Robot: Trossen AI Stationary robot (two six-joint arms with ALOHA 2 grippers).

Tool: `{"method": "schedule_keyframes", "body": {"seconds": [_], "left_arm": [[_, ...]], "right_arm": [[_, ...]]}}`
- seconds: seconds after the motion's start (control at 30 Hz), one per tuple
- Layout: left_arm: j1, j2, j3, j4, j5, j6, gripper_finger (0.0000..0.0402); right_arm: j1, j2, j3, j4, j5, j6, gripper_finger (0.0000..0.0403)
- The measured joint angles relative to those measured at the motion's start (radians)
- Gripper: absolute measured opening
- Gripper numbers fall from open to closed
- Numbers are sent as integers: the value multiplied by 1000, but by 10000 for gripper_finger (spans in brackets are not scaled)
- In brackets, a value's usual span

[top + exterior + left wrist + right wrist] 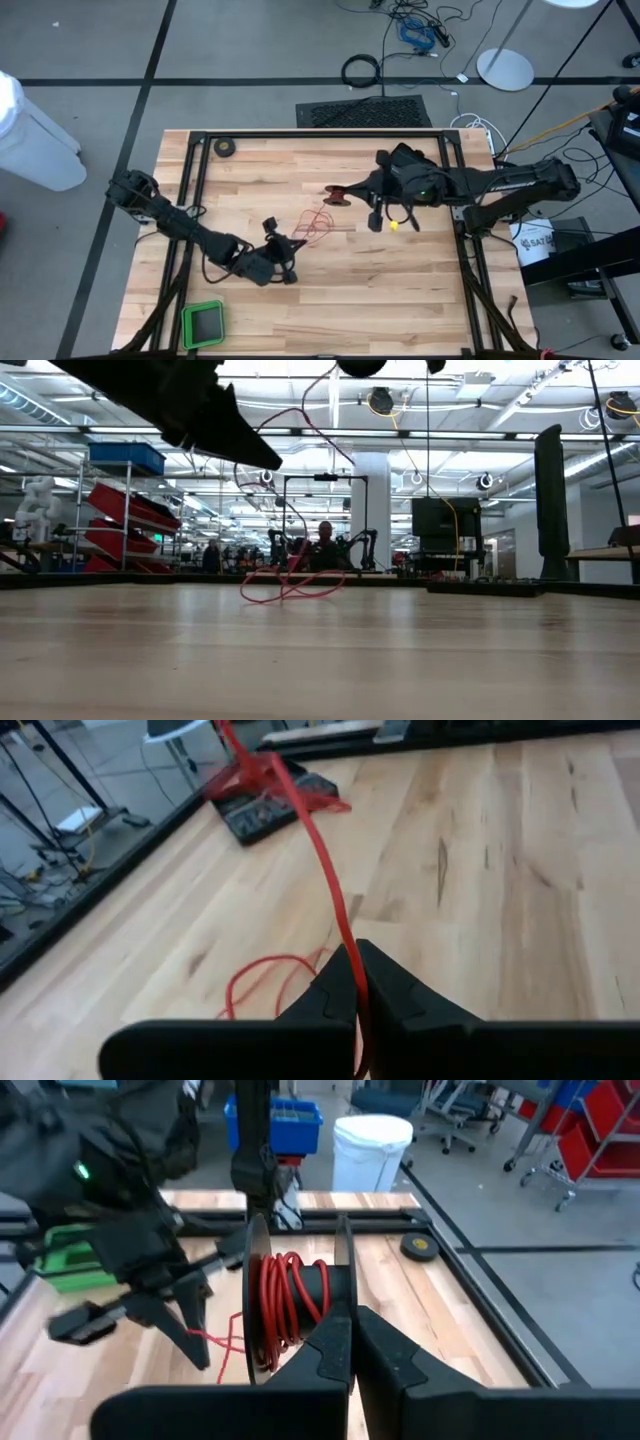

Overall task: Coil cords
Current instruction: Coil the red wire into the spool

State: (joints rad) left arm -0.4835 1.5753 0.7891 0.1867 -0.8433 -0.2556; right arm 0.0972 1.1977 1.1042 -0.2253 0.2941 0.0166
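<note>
My left gripper (355,995) pinches the red wire (325,880) tight, at seven o'clock on the table (420,290). My right gripper (350,1345), clenched on the reel (290,1305) near centre, holds it raised. Winding is underway; next I judge another turn, keeping tension.

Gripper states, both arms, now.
Left gripper: shut on the red wire, above the table's front-left part.
Right gripper: shut on the black reel, held above the table's middle.
</note>
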Motion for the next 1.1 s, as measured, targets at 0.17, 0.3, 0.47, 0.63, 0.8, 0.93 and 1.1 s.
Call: {"method": "schedule_keyframes", "body": {"seconds": [0.17, 0.3, 0.47, 0.63, 0.8, 0.93, 1.1], "left_arm": [[-27, 0, 0, -40, -2, -57, 3], [-44, 0, 0, -72, 1, -112, 3], [-63, 0, 0, -93, 69, -140, 2], [-74, 0, 0, -96, 217, -161, 2], [-96, 0, 0, -96, 308, -183, 2], [-102, 0, 0, -101, 339, -190, 2], [-106, -1, 2, -88, 410, -221, 19]], "right_arm": [[1, -42, 0, 4, 0, -3, 0], [0, -75, 0, 4, 0, -3, 0], [1, -115, 0, 5, 40, -3, 0], [-7, -174, 0, 6, 71, -11, 0], [-7, -228, 0, 23, 73, -28, 0], [-7, -254, 0, 23, 73, -33, 0], [-6, -254, 0, 14, 72, -36, 0]]}}
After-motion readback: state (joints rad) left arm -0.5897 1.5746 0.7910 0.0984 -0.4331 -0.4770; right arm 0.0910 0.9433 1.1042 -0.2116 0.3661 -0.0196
